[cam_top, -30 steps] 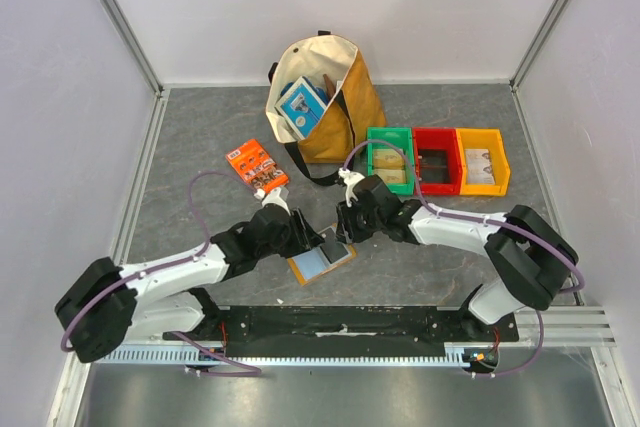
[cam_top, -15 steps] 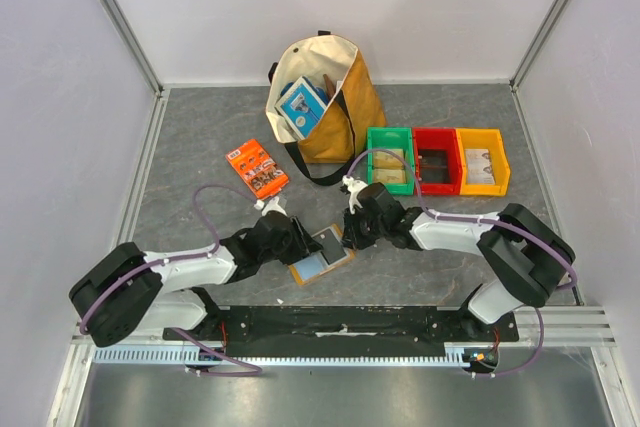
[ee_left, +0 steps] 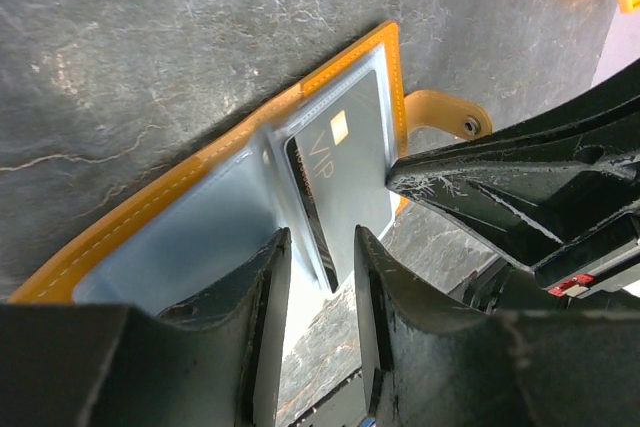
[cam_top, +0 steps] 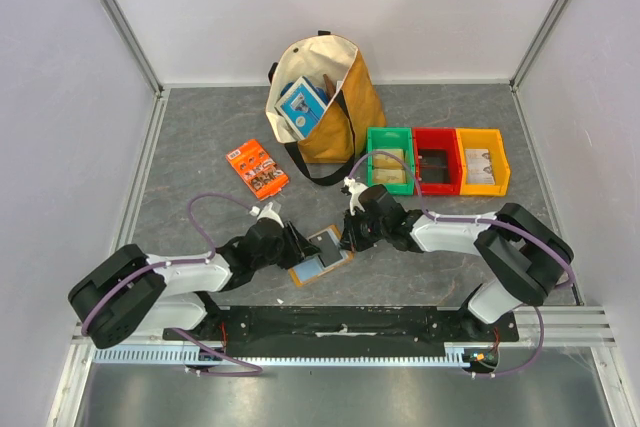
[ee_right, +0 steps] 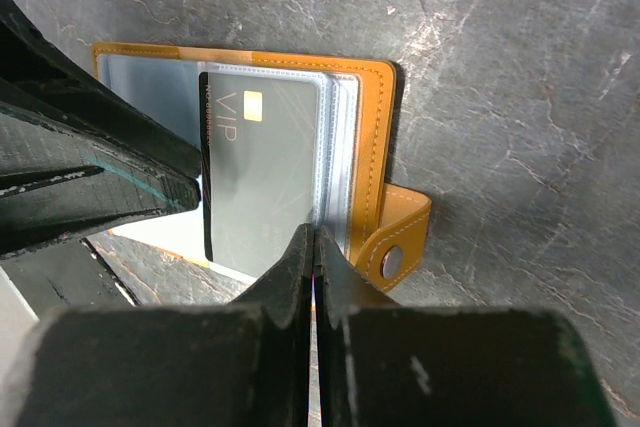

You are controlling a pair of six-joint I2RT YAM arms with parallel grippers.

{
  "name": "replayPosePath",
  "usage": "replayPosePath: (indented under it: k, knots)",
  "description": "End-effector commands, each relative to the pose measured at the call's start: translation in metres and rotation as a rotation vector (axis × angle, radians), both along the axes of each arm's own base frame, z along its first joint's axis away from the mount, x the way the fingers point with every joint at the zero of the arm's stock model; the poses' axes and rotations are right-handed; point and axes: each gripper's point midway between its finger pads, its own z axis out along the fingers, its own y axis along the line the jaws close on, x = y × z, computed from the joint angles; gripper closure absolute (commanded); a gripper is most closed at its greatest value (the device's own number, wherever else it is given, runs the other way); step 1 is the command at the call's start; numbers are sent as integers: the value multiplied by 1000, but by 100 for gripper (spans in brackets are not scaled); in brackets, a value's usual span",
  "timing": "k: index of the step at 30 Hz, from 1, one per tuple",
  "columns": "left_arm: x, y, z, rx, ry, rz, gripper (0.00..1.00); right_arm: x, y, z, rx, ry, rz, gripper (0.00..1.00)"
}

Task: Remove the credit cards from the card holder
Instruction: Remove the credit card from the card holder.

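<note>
Extraction step in hand. Flat orange-tan folding card holder (cam_top: pixel 312 267) lay open on dark grey surface (cam_top: pixel 200 137) btw arms, black VIP credit card (ee_right: pixel 265 177) partly out of its pale pocket. The right hand (ee_right: pixel 314 237) was closed at card's edge, grip unconfirmed. The left hand (ee_left: pixel 318 239) had jaws apart, straddling pocket. Next, imo: right pins holder, left draws card straight out.
</note>
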Motion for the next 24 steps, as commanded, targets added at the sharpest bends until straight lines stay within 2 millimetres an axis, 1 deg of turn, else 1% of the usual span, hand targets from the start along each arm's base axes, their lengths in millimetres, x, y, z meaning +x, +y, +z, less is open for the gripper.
replayPosePath:
  k: [1,3,4,6,10,11,12,15,24]
  knots:
    - [0,-8,6,-54,-14,-24,62,-9,1,-8,7,43,13,99]
    - [1,-11,8,-70,-23,-32,63,-10,2,-8,8,44,17,99]
    - [1,-13,10,-79,-26,-39,66,-10,3,-7,10,42,18,99]
    - [0,-15,12,-96,-31,-44,67,-10,3,-7,10,45,17,99]
    - [0,-14,14,-118,-38,-35,69,-10,3,-8,4,45,17,99]
    - [0,-13,14,-128,-40,-27,71,-10,3,-8,5,44,17,99]
    - [0,-13,15,-139,-45,-25,74,-10,3,-10,2,47,15,99]
    - [-1,-13,17,-162,-52,-21,75,-10,3,-11,0,53,16,99]
    - [-2,-20,27,-244,-76,-37,75,-17,11,-7,15,61,45,100]
